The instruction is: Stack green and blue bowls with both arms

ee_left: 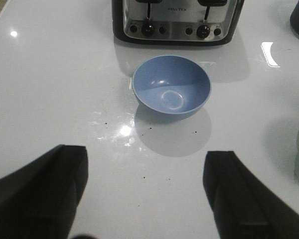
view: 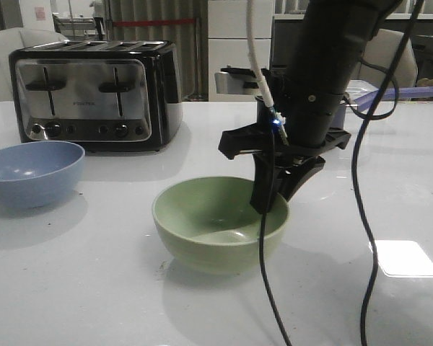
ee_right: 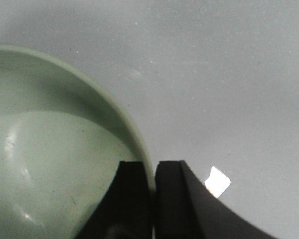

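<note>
The robot's black right gripper (view: 273, 198) pinches the right-hand rim of the pale sage-green matte bowl (view: 218, 223), one finger inside the wall and one outside, jaws closed to the thickness of the rim, as the right wrist view shows. The bowl appears to sit on the glossy white table (view: 79, 288) near the centre. The dusty light-blue matte bowl (view: 30, 171) rests well apart to the left, just in front of the black and chrome four-slot toaster (view: 95, 94). The left gripper (ee_left: 145, 191) hovers wide open and empty above the table, short of the blue bowl. The likely risk is the thin edge-on grip: lifted from one side, the green bowl could swing, tilt or slip from the pads. The dangling black cable (view: 267, 274) crossing the bowl's front could also snag
</note>
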